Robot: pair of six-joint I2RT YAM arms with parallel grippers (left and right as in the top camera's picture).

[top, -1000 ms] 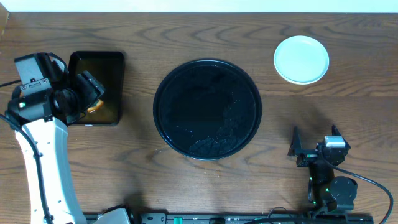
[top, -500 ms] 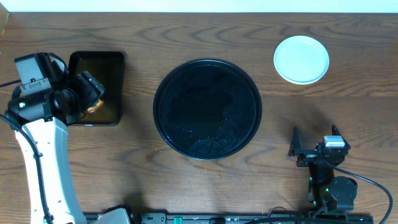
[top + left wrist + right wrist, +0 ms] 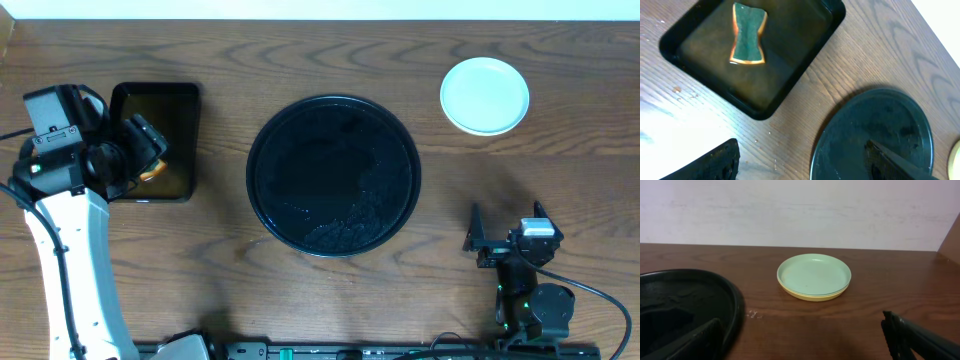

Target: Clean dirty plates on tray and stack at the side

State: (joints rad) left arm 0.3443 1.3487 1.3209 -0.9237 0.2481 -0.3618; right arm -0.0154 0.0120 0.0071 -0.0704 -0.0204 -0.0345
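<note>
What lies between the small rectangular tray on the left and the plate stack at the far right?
The large round black tray, with no plates on it, and bare wood table on either side of it. The overhead view shows this.

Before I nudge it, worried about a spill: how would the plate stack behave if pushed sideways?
The plate stack looks low and flat, so it probably slides on the table rather than tipping. Its mint top plate sits nested in the yellow plate, so they likely move together, though it might slip.
</note>
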